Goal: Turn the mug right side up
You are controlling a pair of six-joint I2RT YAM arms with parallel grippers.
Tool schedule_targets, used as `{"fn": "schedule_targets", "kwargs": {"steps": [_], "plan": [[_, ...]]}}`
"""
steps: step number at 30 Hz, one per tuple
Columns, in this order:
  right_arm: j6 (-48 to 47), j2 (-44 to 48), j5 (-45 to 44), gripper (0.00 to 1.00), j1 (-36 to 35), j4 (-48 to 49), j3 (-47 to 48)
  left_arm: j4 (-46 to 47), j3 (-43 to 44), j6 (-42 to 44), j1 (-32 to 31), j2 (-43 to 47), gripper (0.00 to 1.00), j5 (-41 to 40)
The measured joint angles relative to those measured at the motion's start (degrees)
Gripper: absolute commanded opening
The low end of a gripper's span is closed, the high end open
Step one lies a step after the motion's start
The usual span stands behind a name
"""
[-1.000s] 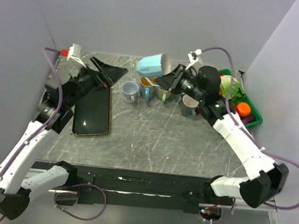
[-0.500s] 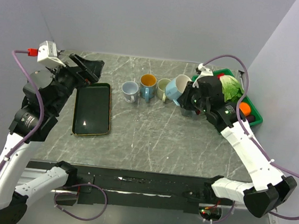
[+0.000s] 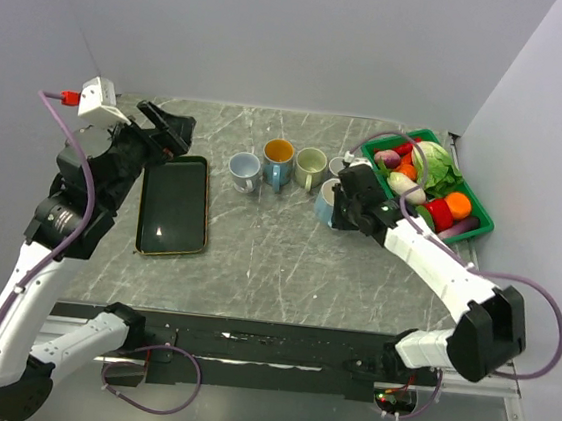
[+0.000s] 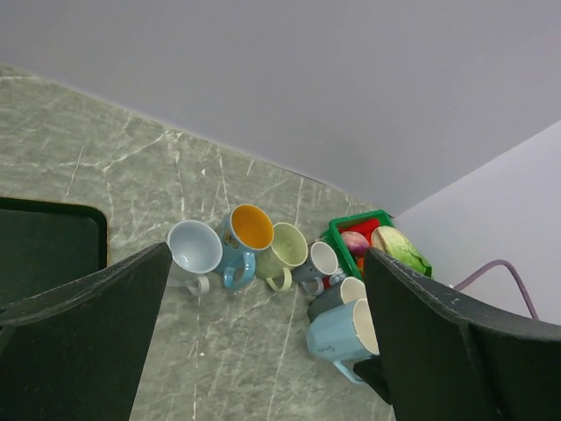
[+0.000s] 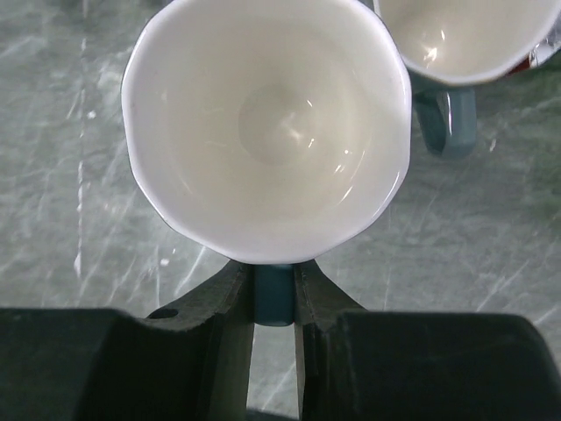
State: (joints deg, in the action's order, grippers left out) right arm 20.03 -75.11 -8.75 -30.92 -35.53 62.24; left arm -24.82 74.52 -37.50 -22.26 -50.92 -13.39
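The light blue mug (image 3: 326, 203) with a white inside (image 5: 267, 123) is low at the table, in front of the right end of the mug row. In the left wrist view it (image 4: 337, 335) leans, mouth up and to the right. I cannot tell whether its base rests on the table. My right gripper (image 3: 347, 209) is shut on its blue handle (image 5: 273, 294), fingers on either side. My left gripper (image 3: 169, 128) is open and empty, held high over the black tray (image 3: 172, 209), far from the mug.
A row of upright mugs stands behind: pale blue (image 3: 244, 171), blue with orange inside (image 3: 277, 160), pale green (image 3: 310, 163), small grey (image 3: 338, 165). A dark grey mug (image 4: 337, 296) sits right beside the held one. A green basket (image 3: 476, 209) of vegetables is at the right.
My right arm brought the blue mug down from above the mug row to the table in front of it, turning its mouth upward. My left arm drew back.
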Motion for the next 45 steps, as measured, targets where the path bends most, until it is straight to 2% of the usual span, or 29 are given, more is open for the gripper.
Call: {"fn": "schedule_targets", "kwargs": {"steps": [10, 17, 20, 21, 26, 33, 39, 45], "plan": [[-0.7, -11.1, -4.5, 0.00, -1.7, 8.4, 0.4, -0.8, 0.0, 0.4, 0.0, -1.6, 0.96, 0.0], [-0.6, -14.4, -5.2, 0.00, -1.8, 10.2, 0.5, -2.4, 0.0, 0.4, 0.0, -2.0, 0.96, -0.2], [-0.5, -16.8, -6.0, 0.11, -1.9, 9.9, 1.6, -3.1, 0.0, 0.4, 0.0, -2.6, 0.96, -0.7], [-0.5, -17.7, -6.2, 0.18, -1.9, 10.1, 1.8, -3.3, 0.0, 0.4, 0.0, -2.7, 0.96, -1.0], [-0.5, -18.1, -6.7, 0.32, -2.1, 10.6, 2.1, -3.9, 0.0, 0.4, 0.0, -3.3, 0.96, -1.6], [0.0, -18.0, -6.9, 0.69, -2.3, 12.0, 2.1, -4.0, 0.0, 0.5, 0.0, -3.4, 0.96, -1.5], [0.3, -13.9, -6.6, 0.81, -2.4, 11.3, 2.1, -5.2, 0.0, 2.4, 0.0, -5.6, 0.96, -1.1], [0.9, -5.3, -6.2, 0.91, -2.3, 4.9, 5.5, -10.2, 0.3, 3.9, 0.0, -9.8, 0.96, -1.0]]}}
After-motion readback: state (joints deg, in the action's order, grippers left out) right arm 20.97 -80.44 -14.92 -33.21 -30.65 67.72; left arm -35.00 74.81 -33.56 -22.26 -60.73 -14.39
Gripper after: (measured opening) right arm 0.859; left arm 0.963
